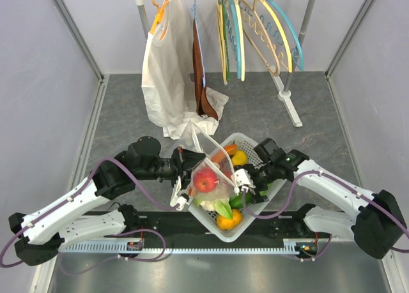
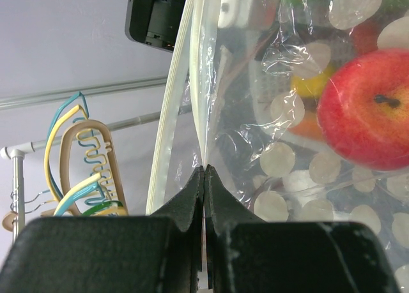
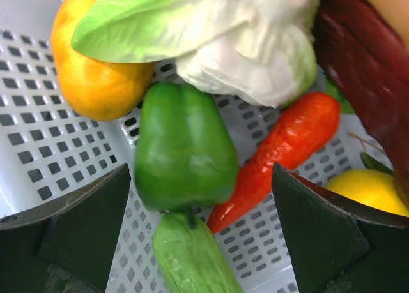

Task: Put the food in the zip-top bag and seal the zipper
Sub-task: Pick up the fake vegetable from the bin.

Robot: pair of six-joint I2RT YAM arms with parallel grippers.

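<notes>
Left gripper (image 2: 204, 173) pinches the zip-top bag (image 2: 268, 146) by its edge, holding it up for loading; right gripper (image 3: 201, 203), spread wide, poised over green pepper (image 3: 182, 146).

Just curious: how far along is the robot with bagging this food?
Done: the red apple looks inside the dotted bag. In hand: left gripper pinches the bag's edge; right gripper hangs open over the green pepper. Left: food in the basket, then the zipper.

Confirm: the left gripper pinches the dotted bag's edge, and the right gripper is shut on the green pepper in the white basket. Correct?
Not fully. The right gripper is open over the green pepper in the basket, gripping nothing; the right wrist view shows it. The left gripper does pinch the bag.
</notes>
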